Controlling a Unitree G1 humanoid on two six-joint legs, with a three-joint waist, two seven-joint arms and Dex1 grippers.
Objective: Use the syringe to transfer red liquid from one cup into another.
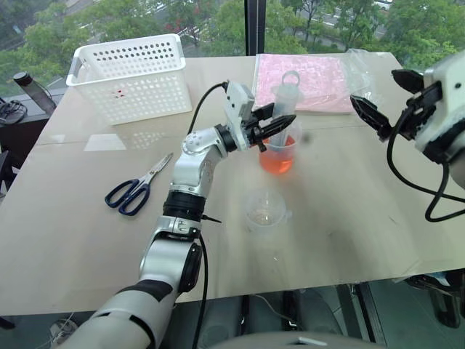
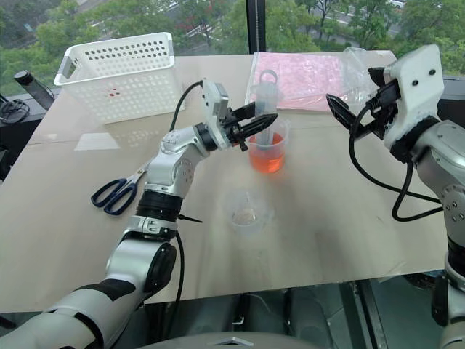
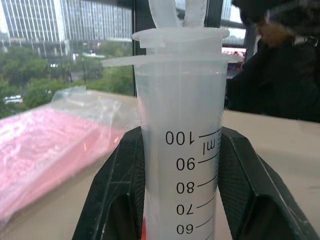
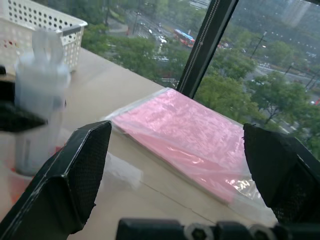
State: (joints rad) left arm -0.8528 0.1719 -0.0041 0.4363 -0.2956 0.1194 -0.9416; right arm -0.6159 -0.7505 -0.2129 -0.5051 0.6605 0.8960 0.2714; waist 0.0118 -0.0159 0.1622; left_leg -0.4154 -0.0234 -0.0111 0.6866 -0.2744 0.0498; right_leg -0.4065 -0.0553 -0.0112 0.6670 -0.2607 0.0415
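Syringe (image 1: 285,98) stands upright at frame centre in the beaker of red liquid (image 1: 278,154), clamped by the left tool (image 1: 280,124). The left wrist view reads its printed graduations against both fingers (image 3: 125,185). Right tool (image 2: 356,109), upper right, gapes empty. Nearer stands the clear beaker (image 1: 267,209) on the bench (image 1: 349,218).

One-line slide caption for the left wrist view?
Left gripper shut on the upright syringe, graduations facing the camera.
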